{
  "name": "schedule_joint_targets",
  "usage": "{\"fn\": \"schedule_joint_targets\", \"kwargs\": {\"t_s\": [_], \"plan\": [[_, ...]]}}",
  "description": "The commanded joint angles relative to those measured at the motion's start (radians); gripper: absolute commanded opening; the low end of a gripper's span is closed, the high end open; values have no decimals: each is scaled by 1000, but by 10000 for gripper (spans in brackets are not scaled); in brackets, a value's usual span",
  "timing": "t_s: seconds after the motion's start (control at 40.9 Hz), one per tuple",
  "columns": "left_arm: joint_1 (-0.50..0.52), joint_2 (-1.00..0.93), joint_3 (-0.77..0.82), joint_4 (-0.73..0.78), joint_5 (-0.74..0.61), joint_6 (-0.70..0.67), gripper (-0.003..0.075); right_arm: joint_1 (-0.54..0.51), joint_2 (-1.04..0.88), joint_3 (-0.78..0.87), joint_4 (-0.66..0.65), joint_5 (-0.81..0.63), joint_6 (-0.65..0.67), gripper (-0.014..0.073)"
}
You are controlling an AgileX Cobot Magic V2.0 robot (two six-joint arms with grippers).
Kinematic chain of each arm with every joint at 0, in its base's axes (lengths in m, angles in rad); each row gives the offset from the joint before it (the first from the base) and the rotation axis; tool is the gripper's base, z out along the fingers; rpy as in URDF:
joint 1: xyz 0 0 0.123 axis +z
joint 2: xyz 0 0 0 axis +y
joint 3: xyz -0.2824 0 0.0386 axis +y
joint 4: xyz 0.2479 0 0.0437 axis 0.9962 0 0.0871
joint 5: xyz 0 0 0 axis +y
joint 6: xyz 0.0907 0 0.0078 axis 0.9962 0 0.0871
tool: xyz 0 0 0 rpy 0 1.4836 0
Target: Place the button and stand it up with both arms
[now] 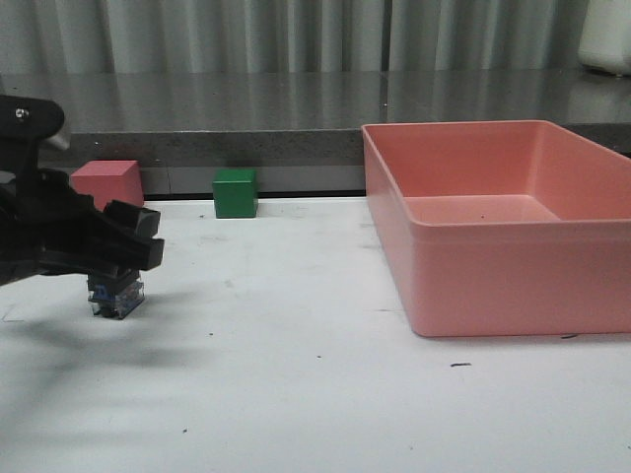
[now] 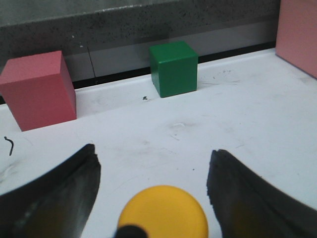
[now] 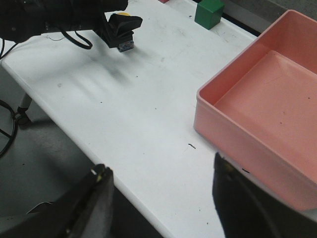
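Note:
The button [image 1: 116, 295] stands on the white table at the left, its clear base with a blue mark showing below my left gripper [image 1: 126, 244]. In the left wrist view its yellow cap [image 2: 163, 213] lies between the two black fingers, with a gap on each side. My left gripper [image 2: 154, 151] is open around it. From the right wrist view the button [image 3: 123, 40] is far off, under the left arm [image 3: 59, 17]. My right gripper [image 3: 161, 186] is open and empty, over the table's near edge, and the front view does not show it.
A large pink bin [image 1: 503, 227] takes up the right of the table. A pink cube [image 1: 106, 183] and a green cube [image 1: 235, 192] sit at the back edge against a grey ledge. The table's near edge [image 3: 114, 163] drops to the floor.

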Motion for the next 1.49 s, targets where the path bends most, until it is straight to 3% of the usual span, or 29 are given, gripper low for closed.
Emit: {"fn": "schedule_joint_targets", "kwargs": {"t_s": [0.0, 0.562, 0.734, 0.905, 1.076, 1.467], "plan": [[-7, -136, -10, -16, 82, -9, 463, 0, 4, -26, -4, -68, -9, 460], [-7, -1002, -93, 42, 1348, -9, 463, 0, 4, -26, -4, -68, -9, 460], [-7, -1237, -192, 42, 1633, -9, 463, 0, 4, -26, -4, -68, -9, 460], [4, -1353, -257, 69, 1858, -59, 461, 0, 4, -26, -4, -68, -9, 460], [44, -1368, -271, 185, 1984, -132, 461, 0, 4, -26, -4, -68, -9, 458], [53, -1368, -271, 184, 1965, -132, 461, 0, 4, -26, -4, -68, -9, 458]]}}
